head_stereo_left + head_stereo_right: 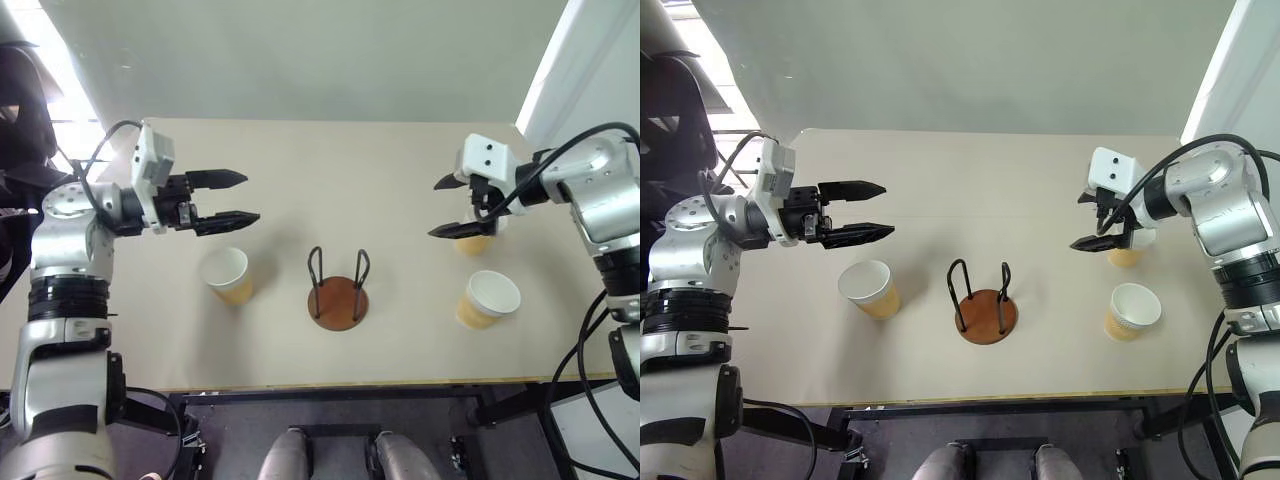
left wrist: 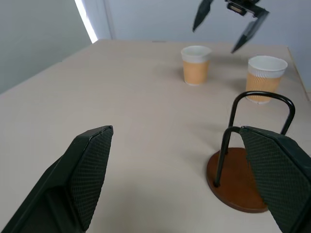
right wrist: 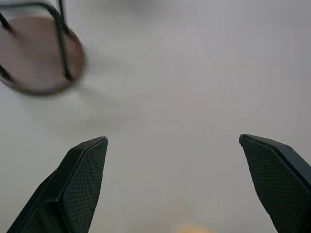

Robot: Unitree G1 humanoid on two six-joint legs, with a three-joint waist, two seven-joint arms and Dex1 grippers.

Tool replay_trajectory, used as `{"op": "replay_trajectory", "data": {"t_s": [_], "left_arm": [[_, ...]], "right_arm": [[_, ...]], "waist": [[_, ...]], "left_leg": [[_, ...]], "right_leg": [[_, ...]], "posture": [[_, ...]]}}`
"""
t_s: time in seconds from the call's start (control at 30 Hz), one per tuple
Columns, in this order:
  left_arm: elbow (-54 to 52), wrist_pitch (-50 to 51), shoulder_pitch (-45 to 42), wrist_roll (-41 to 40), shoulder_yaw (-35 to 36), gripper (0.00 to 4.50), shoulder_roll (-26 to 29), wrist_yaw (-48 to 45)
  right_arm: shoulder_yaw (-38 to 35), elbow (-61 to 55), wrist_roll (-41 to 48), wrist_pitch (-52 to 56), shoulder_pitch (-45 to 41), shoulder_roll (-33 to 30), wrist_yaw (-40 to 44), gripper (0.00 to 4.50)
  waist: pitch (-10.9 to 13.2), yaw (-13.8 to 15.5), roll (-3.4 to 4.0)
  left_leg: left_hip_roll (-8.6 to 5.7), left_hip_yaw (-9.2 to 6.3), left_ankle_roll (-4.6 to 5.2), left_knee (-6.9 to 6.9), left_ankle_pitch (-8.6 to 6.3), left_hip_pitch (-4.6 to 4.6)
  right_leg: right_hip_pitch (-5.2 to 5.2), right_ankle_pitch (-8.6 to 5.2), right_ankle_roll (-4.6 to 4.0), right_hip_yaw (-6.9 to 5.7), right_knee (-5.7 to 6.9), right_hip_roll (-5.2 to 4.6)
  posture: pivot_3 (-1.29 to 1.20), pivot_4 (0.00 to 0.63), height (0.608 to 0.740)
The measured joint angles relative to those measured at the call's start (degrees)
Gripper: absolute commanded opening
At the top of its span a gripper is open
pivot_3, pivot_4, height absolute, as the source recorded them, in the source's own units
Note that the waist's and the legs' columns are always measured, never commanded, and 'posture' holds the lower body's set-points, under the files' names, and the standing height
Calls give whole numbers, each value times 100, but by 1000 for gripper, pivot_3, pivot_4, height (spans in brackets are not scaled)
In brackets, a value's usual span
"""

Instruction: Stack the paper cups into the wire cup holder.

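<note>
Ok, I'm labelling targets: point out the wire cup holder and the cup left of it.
wire cup holder point(image 1: 337, 303), left eye view, on its bare brown disc base.
paper cup on the left point(image 1: 226, 271), left eye view, on its white inside.

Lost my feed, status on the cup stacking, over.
Left gripper and right gripper open, empty, above table. Wire cup holder empty; three paper cups upright on table. Nothing blocking.

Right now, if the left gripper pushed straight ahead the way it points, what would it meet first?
Probably the right gripper, which is across the table ahead of the open left gripper; the wire cup holder stands off to the near side of that path.
</note>
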Motion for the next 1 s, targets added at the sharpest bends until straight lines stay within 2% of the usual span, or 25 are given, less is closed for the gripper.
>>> {"op": "replay_trajectory", "data": {"t_s": [0.17,0.33,0.77,1.0], "left_arm": [[197,-117,-206,84,-44,4500,-39,-196],[193,-115,-276,137,-99,4500,-145,-191],[-419,297,-279,62,-126,4500,-231,-50],[-634,554,-330,59,-147,4500,-232,37]], "right_arm": [[422,1111,-1136,-1528,-131,-255,-187,4481],[572,1941,-1761,-2479,-299,-255,-281,4481],[734,2885,-2623,-3619,-455,48,-603,4481],[975,3547,-3244,-4087,-584,106,-1067,4481]], "waist": [[0,-3,1],[1,-13,2],[1,-39,2],[1,-41,2]], "left_leg": [[0,0,1,2,-1,1],[0,-1,1,-1,0,2],[0,-1,1,-2,-1,1],[0,-1,1,-2,-1,2]], "right_leg": [[2,4,6,0,0,-2],[1,23,36,0,1,-2],[6,31,50,-1,-9,-4],[7,33,51,-1,-9,-5]], "posture": [[0,150,740],[0,150,740],[0,150,740],[0,150,740]]}}
